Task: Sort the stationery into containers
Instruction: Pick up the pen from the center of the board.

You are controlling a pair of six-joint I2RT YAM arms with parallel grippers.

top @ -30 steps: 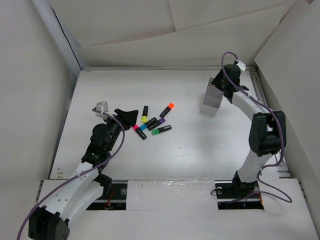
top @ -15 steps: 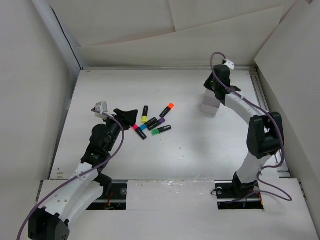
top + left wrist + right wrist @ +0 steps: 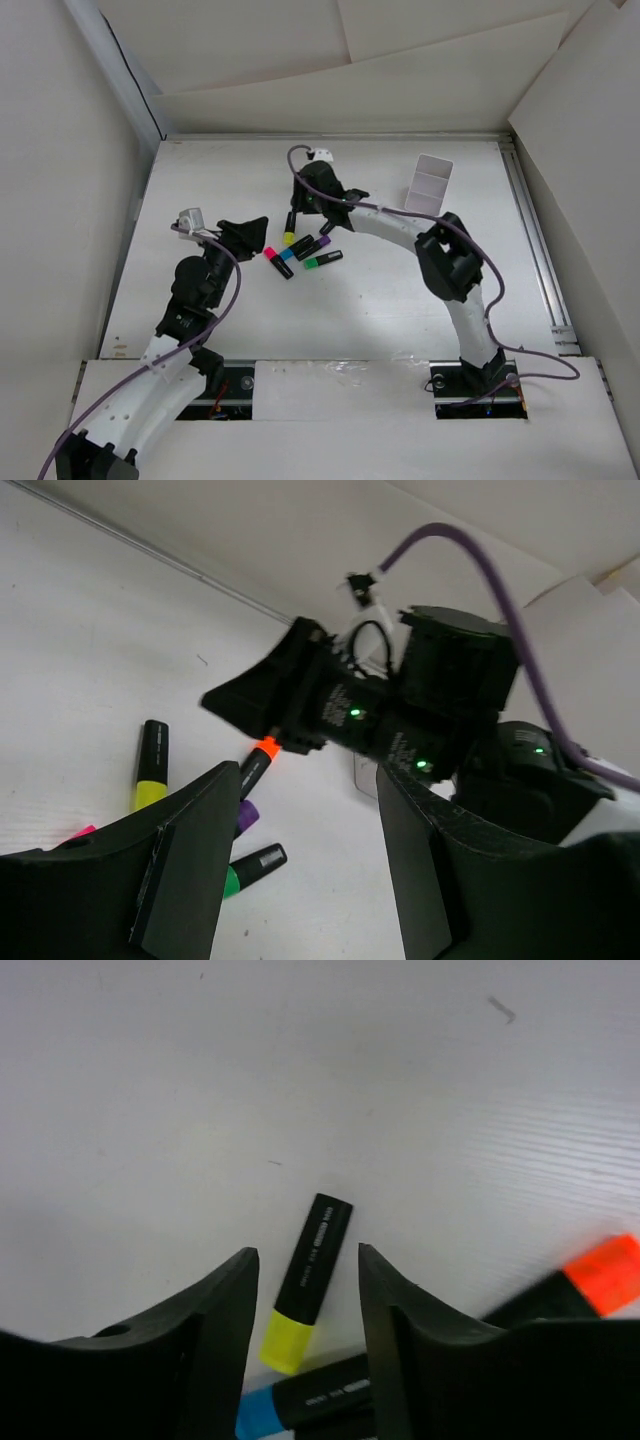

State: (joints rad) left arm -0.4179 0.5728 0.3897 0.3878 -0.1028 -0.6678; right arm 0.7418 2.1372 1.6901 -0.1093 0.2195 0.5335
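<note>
Markers [image 3: 308, 247], stubby, black-bodied, with yellow, blue, orange, green ends

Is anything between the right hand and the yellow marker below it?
Nothing visible. The right hand is open, its fingers either side of the yellow marker, with nothing over it. The blue marker lies close to its yellow end and the orange marker off to one side, neither across the path.

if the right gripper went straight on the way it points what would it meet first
Most likely the yellow-ended marker: it lies straight ahead of the right gripper, in line with the gap between its open jaws. How far above it the gripper is remains unclear.
</note>
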